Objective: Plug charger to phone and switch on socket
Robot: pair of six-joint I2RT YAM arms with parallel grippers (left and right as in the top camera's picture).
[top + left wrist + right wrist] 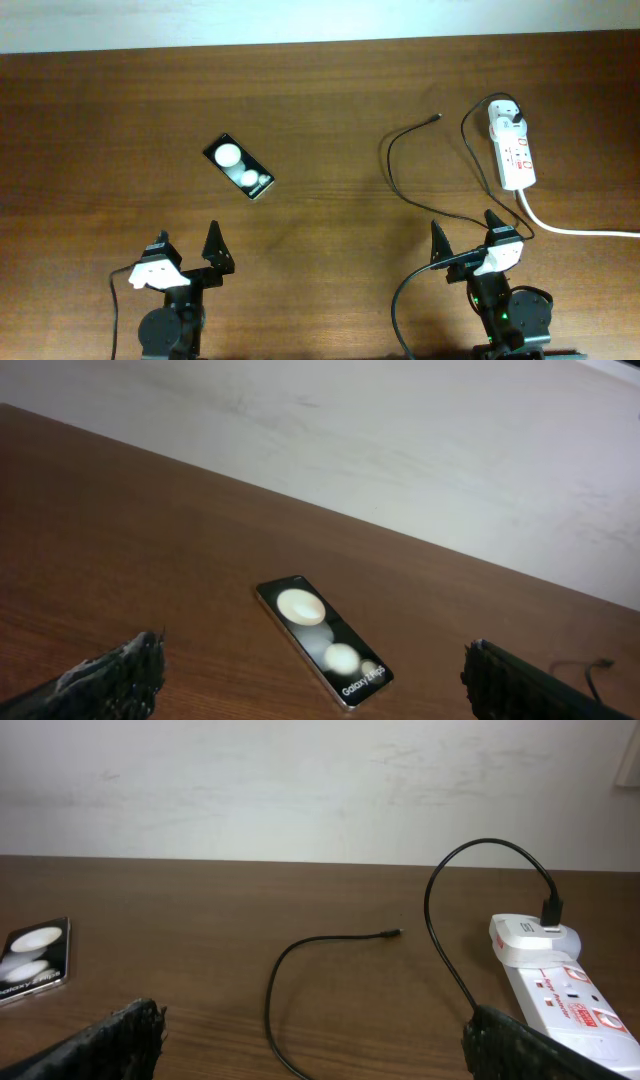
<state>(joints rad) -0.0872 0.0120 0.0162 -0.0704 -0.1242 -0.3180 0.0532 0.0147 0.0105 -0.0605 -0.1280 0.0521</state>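
The phone (238,166) lies flat on the brown table at left of centre, black and glossy with two white glare spots; it also shows in the left wrist view (322,640) and the right wrist view (35,960). The charger cable (392,170) loops across the right half, its plug tip (437,117) lying free. Its white adapter (505,117) sits in the far end of the socket (516,155), a white power strip with red markings (565,1000). My left gripper (188,245) is open and empty, near the front edge below the phone. My right gripper (465,232) is open and empty, over the cable's near loop.
The strip's thick white cord (580,231) runs off to the right edge. A pale wall (320,780) stands behind the table's far edge. The robots' own black wires (400,300) hang by the right arm base.
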